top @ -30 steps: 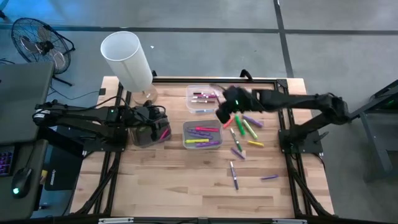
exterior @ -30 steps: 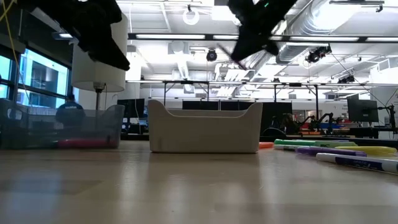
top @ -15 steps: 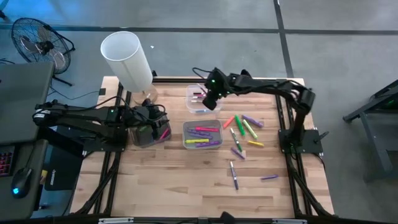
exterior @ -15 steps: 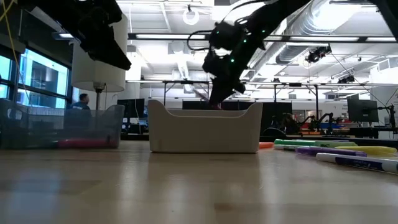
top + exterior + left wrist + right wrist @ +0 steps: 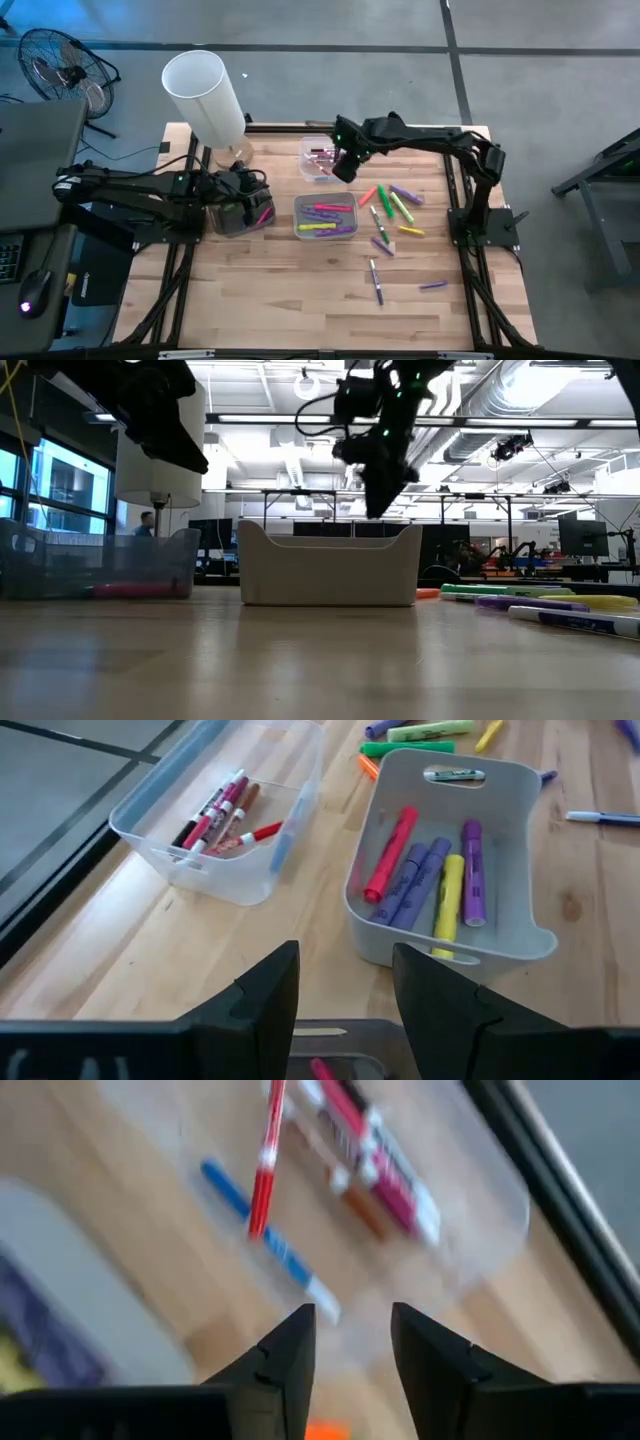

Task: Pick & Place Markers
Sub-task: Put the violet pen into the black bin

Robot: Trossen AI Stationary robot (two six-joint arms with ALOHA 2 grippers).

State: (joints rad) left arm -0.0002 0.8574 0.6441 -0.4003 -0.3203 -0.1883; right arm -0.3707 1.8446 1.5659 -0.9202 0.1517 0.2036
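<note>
My right pincer [image 5: 343,168] hangs over the clear bin [image 5: 322,158], fingers apart and empty. The red marker [image 5: 265,1160] lies inside it among others. I judge I should lift clear before swinging to the loose markers [image 5: 393,205] beside the bin.

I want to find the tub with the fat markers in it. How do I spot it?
Start at the big white tube at the table's back edge, then look toward the table's middle. Two tubs sit there: the clear tub further back holds thin markers. The one you want is the grey tub nearer the front, solid-walled with slot handles, holding thick pink, purple and yellow markers.
</note>
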